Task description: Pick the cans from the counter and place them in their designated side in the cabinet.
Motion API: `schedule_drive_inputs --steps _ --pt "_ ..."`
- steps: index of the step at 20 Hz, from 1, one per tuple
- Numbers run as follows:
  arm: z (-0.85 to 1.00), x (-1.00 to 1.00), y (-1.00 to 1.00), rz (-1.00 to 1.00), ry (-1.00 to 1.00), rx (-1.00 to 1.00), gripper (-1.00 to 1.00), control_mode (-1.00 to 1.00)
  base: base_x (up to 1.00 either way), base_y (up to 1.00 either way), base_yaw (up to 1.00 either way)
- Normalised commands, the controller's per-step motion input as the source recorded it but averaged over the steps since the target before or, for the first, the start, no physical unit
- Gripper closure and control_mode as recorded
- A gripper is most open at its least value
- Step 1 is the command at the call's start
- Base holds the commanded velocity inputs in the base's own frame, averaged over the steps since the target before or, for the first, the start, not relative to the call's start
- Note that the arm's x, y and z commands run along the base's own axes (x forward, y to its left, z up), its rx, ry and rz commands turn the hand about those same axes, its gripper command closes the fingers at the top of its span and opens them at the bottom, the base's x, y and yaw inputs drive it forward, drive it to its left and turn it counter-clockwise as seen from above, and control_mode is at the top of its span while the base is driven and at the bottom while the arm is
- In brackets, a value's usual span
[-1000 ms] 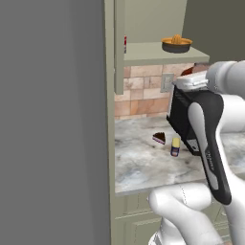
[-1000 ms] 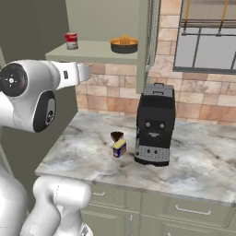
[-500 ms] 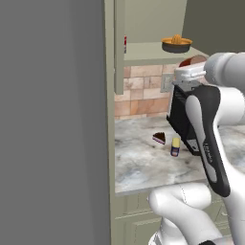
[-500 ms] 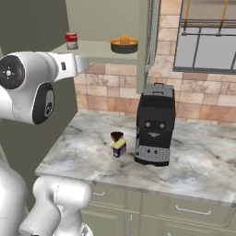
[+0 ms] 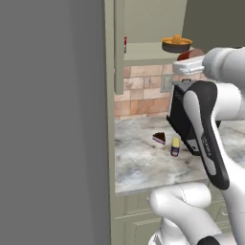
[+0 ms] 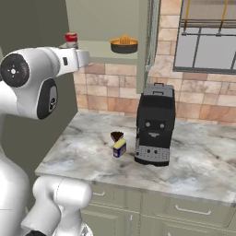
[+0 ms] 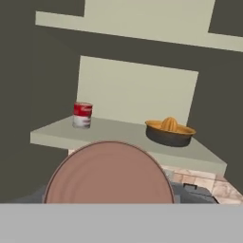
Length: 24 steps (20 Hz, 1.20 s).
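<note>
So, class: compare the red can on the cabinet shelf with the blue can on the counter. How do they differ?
The red can is red and white; the blue can is dark blue with a yellow top. The red can stands on the cabinet shelf, left of the orange juicer; the blue can sits on the counter beside the cake slice. Both are small and upright.

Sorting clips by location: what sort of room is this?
A home kitchen, rendered: a marble counter with a coffee machine, a brick backsplash, and a wall cabinet holding a red can.
</note>
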Motion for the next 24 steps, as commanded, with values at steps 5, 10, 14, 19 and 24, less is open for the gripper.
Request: schedule_drive_inputs --steps 5,10,14,19,24 --pt "0.08 0.21 0.06 0.01 0.00 0.00 1.00 -1.00 0.00 0.00 0.00" --pt "0.07 0.23 0.07 0.01 0.00 0.00 1.00 -1.00 0.00 0.00 0.00" --pt "0.07 0.18 0.07 0.01 0.00 0.00 1.00 -1.00 0.00 0.00 0.00" --pt "0.06 0.17 0.02 0.01 -0.02 0.00 1.00 -1.00 0.00 0.00 0.00" --pt "0.02 0.24 0.01 0.01 -0.02 0.00 1.00 -1.00 0.00 0.00 0.00"
